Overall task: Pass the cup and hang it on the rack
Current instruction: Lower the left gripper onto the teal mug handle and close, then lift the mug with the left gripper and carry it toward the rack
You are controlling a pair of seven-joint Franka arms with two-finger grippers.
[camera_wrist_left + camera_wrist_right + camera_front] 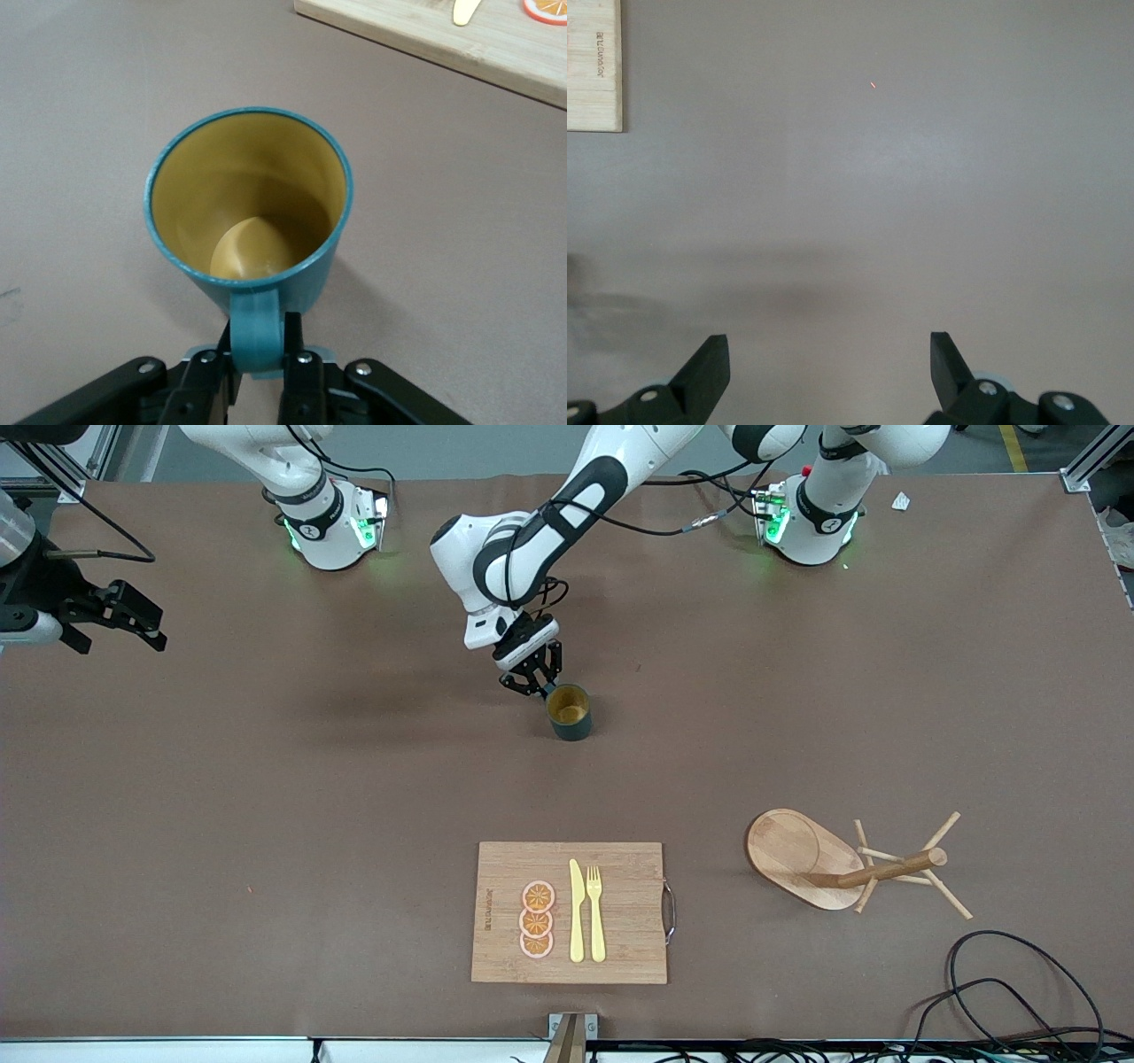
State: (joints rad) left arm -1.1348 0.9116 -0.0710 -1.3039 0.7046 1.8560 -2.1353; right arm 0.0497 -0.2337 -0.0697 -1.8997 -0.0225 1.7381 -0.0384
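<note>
Teal cup is pinched only by its handle in the left gripper; it could swing when lifted. Right gripper is held spread, waiting over the bare tabletop.

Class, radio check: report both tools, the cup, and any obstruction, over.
Left tool shut on cup handle, cup upright on table. Right tool open, waiting over bare table. Rack standing, nothing blocking.

I find the cup upright on the table's middle: a dark teal mug with a yellow-ochre inside, its loop handle pinched between my left gripper's fingers. The rack, a light wooden mug tree, stands nearer the front camera, toward my left arm's end, with thin pegs angling off its pole.
</note>
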